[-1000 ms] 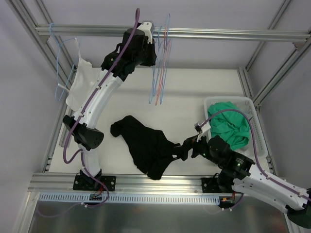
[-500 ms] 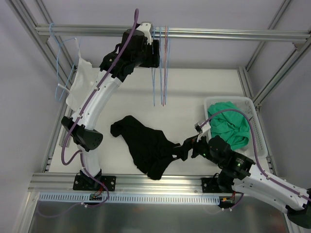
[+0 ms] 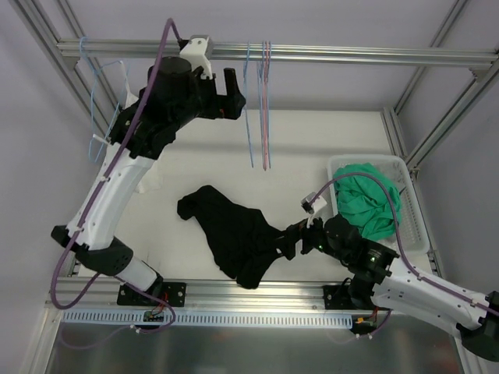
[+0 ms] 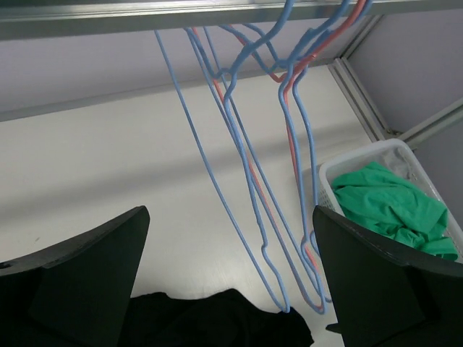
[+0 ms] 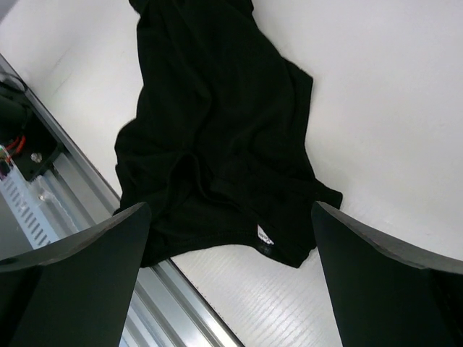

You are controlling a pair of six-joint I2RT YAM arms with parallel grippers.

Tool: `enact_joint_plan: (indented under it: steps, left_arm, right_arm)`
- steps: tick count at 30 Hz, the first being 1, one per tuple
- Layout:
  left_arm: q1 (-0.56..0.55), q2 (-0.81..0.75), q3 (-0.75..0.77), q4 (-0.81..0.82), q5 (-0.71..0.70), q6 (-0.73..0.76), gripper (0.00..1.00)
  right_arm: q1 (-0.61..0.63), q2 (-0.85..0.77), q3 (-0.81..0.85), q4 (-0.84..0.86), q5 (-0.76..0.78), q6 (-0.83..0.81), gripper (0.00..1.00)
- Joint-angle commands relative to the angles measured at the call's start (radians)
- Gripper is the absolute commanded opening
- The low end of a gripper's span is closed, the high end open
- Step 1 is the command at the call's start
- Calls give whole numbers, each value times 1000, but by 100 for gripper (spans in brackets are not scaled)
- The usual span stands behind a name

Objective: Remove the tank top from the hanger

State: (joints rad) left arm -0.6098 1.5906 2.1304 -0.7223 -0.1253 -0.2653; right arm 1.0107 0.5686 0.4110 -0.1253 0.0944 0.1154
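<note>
Black tank top (image 3: 232, 230) crumpled at bench's front edge. Right gripper (image 5: 230, 224) fingers spread over it. Left gripper (image 4: 226, 231) spread, empty, beside hangers (image 3: 263, 117).

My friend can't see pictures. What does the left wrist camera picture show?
Empty blue and red wire hangers dangle from a metal rail over a white table. A white basket holding green cloth sits at right, a black garment lies at the bottom edge, and the two dark fingers frame the corners, spread apart.
</note>
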Motion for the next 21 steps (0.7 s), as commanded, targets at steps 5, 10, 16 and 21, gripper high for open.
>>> enact_joint_plan:
  steps: [5, 10, 16, 21]
  left_arm:
    - [-10, -296, -248, 21, -106, -25, 99]
    - [-8, -547, -558, 18, -365, -100, 98]
    - [-7, -819, -914, 17, -496, -239, 99]
    - [-7, -948, -1018, -17, -436, -213, 99]
  right_arm:
    - [8, 273, 136, 102, -128, -92, 100]
    - [84, 511, 270, 118, 14, -160, 99]
    - [111, 841, 465, 210, 28, -201, 100]
    - [146, 1054, 616, 230, 102, -259, 99]
